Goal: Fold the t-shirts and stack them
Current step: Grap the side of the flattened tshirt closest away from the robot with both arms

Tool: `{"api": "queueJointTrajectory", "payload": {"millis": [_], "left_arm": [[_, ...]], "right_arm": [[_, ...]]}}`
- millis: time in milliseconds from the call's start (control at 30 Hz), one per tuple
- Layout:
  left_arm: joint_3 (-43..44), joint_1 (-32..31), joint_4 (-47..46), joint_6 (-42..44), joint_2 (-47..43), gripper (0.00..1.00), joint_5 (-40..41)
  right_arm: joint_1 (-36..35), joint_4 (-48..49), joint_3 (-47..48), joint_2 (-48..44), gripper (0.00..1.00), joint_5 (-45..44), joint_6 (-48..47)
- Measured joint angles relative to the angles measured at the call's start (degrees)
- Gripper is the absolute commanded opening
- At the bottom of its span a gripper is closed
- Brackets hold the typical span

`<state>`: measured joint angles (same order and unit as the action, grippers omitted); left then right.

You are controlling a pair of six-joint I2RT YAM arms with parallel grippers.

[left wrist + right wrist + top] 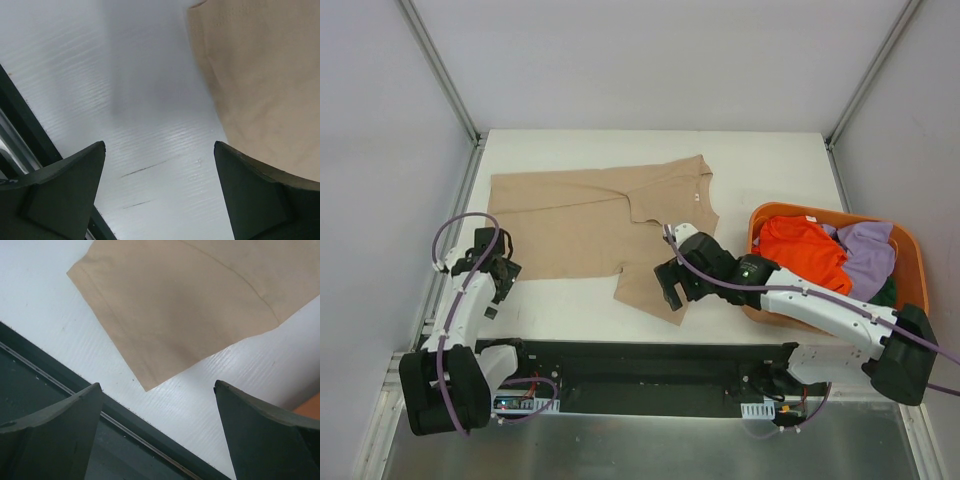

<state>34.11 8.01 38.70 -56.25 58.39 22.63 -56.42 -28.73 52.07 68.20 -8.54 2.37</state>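
Note:
A tan t-shirt (590, 225) lies spread flat on the white table, neck to the right, one sleeve pointing to the near edge. My left gripper (498, 272) is open and empty just off the shirt's near-left corner; its wrist view shows the tan cloth (265, 80) at the right. My right gripper (672, 290) is open and empty over the near sleeve, whose tan corner (185, 305) covers the upper part of its wrist view. Orange (800, 252), lavender (868, 255) and dark green (886, 292) t-shirts lie crumpled in the basket.
An orange plastic basket (912, 262) stands at the right edge of the table. A black rail (650, 365) runs along the near edge, also seen in the right wrist view (45, 385). Grey walls and metal frame posts surround the table.

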Motion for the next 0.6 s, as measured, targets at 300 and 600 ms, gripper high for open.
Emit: {"api": "queueJointTrajectory", "payload": {"millis": [300,600], "left_arm": [[-1.57,0.74,-8.55,0.68,7.04,0.88,-0.66],[-1.55,1.79,-11.54,1.73,8.72,0.84,-1.18]], "right_arm": [[-7.39,0.76,-1.46,2.73,0.96,-1.44,-2.25],[-8.35,2.12,-3.26,5.42,0.96,-1.88,-3.02]]}}
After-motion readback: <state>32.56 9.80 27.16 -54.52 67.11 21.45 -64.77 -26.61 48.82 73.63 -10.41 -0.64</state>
